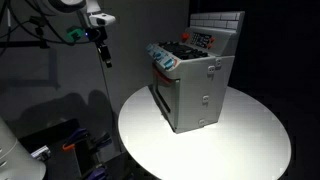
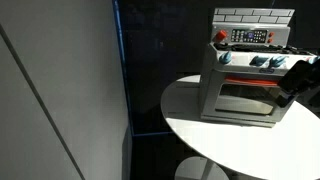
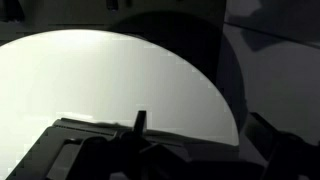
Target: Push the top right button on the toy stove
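Judging the toy stove on the white tabletop light, stiff and easy to slide, I would press gently, not grip; the far-off pincer is spread.

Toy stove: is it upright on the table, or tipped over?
Upright: in both exterior views the toy stove rests on its base on the white table, cooktop facing up, tiled panel above.

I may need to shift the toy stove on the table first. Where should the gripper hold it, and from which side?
Probably the tiled back panel, from above: it stands upright as a thin slab over the stove, while the body looks too wide for the jaws. The gripper hangs apart from it.
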